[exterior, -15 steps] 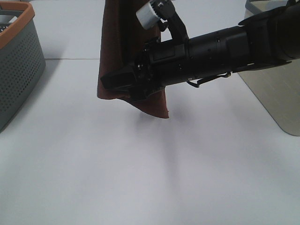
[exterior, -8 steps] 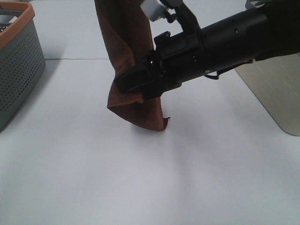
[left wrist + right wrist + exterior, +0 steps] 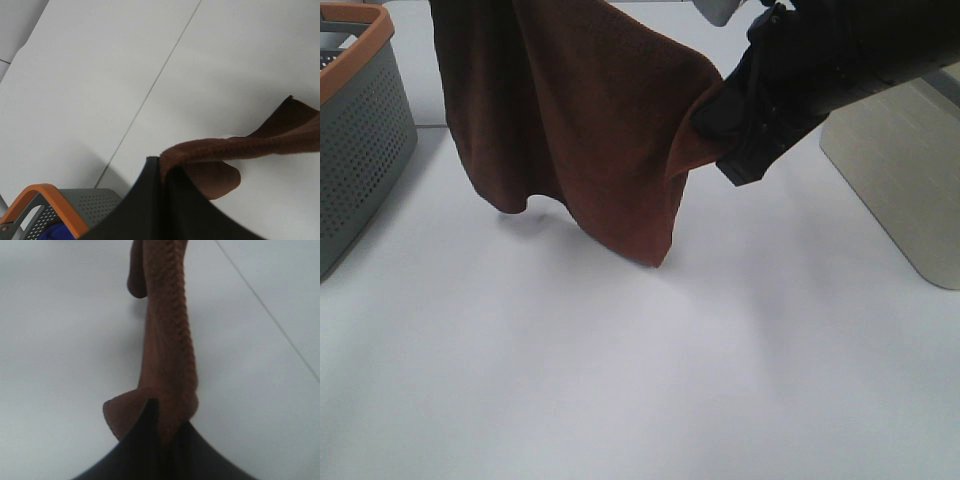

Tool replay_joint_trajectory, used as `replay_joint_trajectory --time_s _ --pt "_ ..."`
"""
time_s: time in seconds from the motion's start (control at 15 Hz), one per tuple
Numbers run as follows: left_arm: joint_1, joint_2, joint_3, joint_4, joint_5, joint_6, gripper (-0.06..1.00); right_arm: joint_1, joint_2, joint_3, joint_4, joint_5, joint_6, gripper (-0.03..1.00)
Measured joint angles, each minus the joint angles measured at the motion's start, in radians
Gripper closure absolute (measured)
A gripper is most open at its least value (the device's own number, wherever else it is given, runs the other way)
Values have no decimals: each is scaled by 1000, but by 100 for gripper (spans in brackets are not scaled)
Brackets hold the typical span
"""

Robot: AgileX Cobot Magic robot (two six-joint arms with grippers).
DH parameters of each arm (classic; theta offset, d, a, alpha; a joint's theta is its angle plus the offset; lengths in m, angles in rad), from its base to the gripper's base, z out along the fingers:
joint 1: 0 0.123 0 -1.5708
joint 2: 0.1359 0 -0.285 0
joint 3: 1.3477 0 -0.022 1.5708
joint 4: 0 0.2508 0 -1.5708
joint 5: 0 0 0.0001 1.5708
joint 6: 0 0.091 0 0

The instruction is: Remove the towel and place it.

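The dark reddish-brown towel [image 3: 580,130] hangs spread above the white table, its lower corners close over the surface. My right gripper [image 3: 712,120] is shut on the towel's right edge; the right wrist view shows its fingers clamped on the cloth [image 3: 167,355]. My left gripper [image 3: 164,175] is shut on the towel's other edge [image 3: 235,150]; in the high view it is out of frame above the top left. No white tag shows.
A grey perforated basket with an orange rim [image 3: 360,130] stands at the left edge; it also shows in the left wrist view [image 3: 55,210]. A beige box stands at the right. A seam line crosses the table [image 3: 430,126].
The right gripper has moved right and up, pulling the towel's edge out. The towel has gone from a narrow hanging bunch to a wide spread sheet stretched between both grippers.
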Motion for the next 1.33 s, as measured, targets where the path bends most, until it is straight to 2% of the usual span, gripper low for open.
replay_joint_trajectory --time_s 0.07,0.2,0.33,0.4,0.47,0.53,0.8,1.0,1.07,1.13,1.2,1.27,1.33 --pt "3 20 3 34 -19 -8 94 0 22 -31 -31 -23 1 97" --pt "24 60 3 46 -64 -13 94 0 83 -104 -80 -34 3 97" --pt "91 110 3 43 -137 -37 94 -12 178 -215 -149 -41 4 97" --pt "125 132 3 37 -196 -47 94 -28 231 -265 -173 -38 4 97" --pt "178 174 3 29 -352 -57 94 -84 334 -391 -224 -30 -9 97" --pt "185 184 3 27 -386 -60 94 -95 356 -434 -231 -30 -14 97" --pt "218 248 3 28 -673 -86 94 -178 538 -785 -247 -116 -63 97" --pt "218 298 3 30 -744 -95 94 -201 621 -885 -246 -132 -137 97" --pt "212 321 3 30 -732 -99 94 -213 643 -885 -246 -79 -144 97" --pt "204 346 3 30 -696 -100 94 -223 661 -885 -246 27 -145 97" --pt "174 373 6 29 -580 -87 94 -228 670 -885 -247 284 -146 97" --pt "159 375 7 22 -496 -71 94 -228 670 -885 -247 404 -132 97" --pt "152 375 7 14 -446 -60 94 -228 669 -885 -247 468 -120 97"
